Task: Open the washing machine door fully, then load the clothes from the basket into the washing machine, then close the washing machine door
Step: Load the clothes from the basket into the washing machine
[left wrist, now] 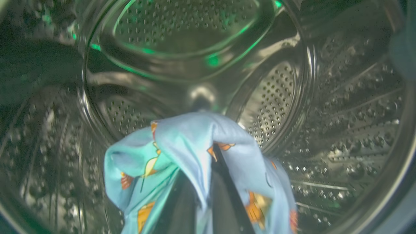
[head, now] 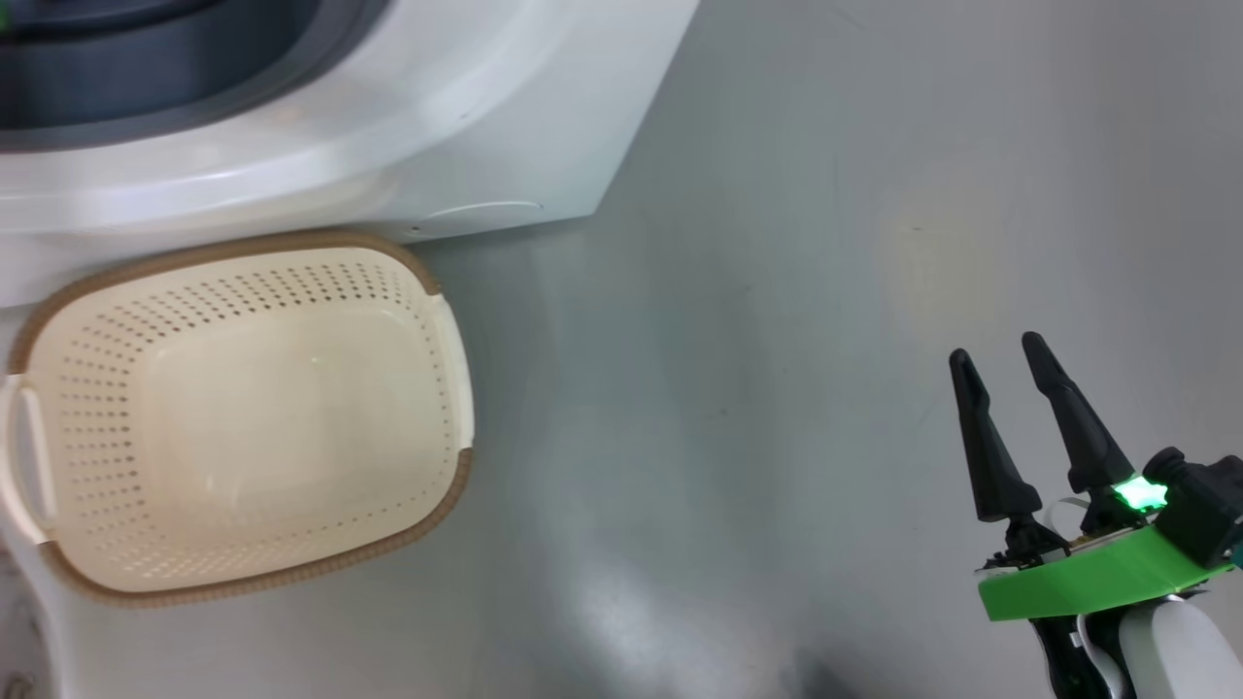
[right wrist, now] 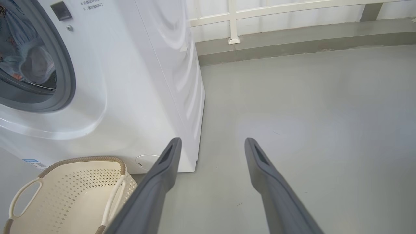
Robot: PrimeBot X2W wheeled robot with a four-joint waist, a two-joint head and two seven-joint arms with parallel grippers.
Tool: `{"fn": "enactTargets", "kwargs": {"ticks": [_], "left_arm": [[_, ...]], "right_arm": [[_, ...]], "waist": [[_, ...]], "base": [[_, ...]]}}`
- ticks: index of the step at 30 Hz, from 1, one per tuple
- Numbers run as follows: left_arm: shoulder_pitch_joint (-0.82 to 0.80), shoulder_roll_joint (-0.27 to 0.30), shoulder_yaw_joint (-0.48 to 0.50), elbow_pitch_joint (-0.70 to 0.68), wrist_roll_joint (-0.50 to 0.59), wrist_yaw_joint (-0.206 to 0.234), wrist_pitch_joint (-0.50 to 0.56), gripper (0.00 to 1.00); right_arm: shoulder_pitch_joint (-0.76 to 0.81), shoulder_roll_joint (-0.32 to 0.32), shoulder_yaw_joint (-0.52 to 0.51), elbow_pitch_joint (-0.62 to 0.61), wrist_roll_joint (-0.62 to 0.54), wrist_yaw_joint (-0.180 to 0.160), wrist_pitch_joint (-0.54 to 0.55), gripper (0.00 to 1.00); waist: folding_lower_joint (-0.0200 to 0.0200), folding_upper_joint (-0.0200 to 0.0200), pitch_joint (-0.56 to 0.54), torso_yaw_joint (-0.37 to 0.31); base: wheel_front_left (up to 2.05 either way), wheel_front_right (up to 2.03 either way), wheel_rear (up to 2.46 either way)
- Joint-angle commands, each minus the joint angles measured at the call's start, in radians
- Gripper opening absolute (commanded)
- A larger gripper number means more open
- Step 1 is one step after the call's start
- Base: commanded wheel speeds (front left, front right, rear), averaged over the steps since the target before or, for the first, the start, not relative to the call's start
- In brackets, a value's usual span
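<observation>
In the left wrist view my left gripper (left wrist: pixel 208 156) is deep inside the steel drum (left wrist: pixel 341 130) of the washing machine (head: pixel 437 116), shut on a light-blue garment (left wrist: pixel 182 143) with orange figures. The cloth drapes over both fingers and hides their tips. Light-blue fabric (right wrist: pixel 22 55) also shows through the machine's round opening. The cream basket (head: pixel 97 388) stands on the floor against the machine's front, and its inside is bare. My right gripper (head: pixel 998 351) hangs open over the floor, far right of the basket, with nothing between its fingers. The washing machine door is out of view.
Grey floor (head: pixel 777 340) stretches to the right of the washing machine (right wrist: pixel 136 81) and the basket (right wrist: pixel 81 182). A white railing (right wrist: pixel 232 19) on a low grey kerb runs along the back. My right gripper (right wrist: pixel 213 143) points across the open floor.
</observation>
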Motion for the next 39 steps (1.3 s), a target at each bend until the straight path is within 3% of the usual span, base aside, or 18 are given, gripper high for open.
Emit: {"fn": "enactTargets", "kwargs": {"ticks": [1, 3, 4, 5, 6, 22, 30, 39], "left_arm": [[-0.019, 0.052, 0.013, -0.036, 0.020, 0.010, -0.006, 0.00], [-0.030, 0.054, 0.019, -0.069, 0.051, 0.030, -0.006, 0.00], [-0.027, 0.049, 0.028, -0.060, 0.054, 0.039, -0.006, 0.13], [-0.024, 0.043, 0.032, -0.027, 0.056, 0.044, -0.006, 0.45], [-0.026, 0.040, 0.031, 0.004, 0.061, 0.046, -0.006, 1.00], [0.003, 0.013, 0.049, 0.142, 0.070, 0.013, -0.006, 1.00], [0.138, -0.051, 0.081, 0.093, 0.071, 0.044, -0.006, 1.00], [0.315, -0.118, 0.084, -0.040, 0.098, 0.043, -0.006, 1.00]], "right_arm": [[-0.003, -0.012, 0.024, -0.019, 0.007, 0.002, -0.005, 1.00], [-0.007, -0.010, 0.030, -0.019, 0.008, 0.002, -0.005, 1.00], [-0.008, -0.009, 0.033, -0.017, 0.008, 0.002, -0.005, 1.00], [-0.009, -0.009, 0.035, -0.015, 0.009, 0.002, -0.005, 1.00], [-0.011, -0.009, 0.037, -0.014, 0.009, 0.002, -0.005, 1.00], [-0.013, -0.009, 0.036, -0.003, 0.007, 0.002, -0.005, 1.00], [0.010, -0.024, 0.013, -0.004, 0.002, 0.002, -0.005, 1.00], [0.046, -0.057, -0.026, -0.008, -0.009, 0.002, -0.005, 1.00]], "waist": [[0.0000, -0.0001, 0.013, -0.013], [0.0000, -0.0001, 0.018, -0.021], [0.0000, -0.0001, 0.019, -0.024], [0.0000, -0.0001, 0.020, -0.026], [0.0000, -0.0001, 0.021, -0.027], [0.0000, -0.0001, -0.001, -0.009], [0.0000, -0.0001, -0.050, 0.028], [0.0000, -0.0001, -0.108, 0.083]], "base": [[0.00, 0.00, 0.00], [0.00, 0.00, 0.00], [0.00, 0.00, 0.00], [0.00, 0.00, 0.00], [0.00, 0.00, 0.00], [0.00, 0.00, 0.00], [0.00, 0.00, 0.00], [0.00, 0.00, 0.00]]}}
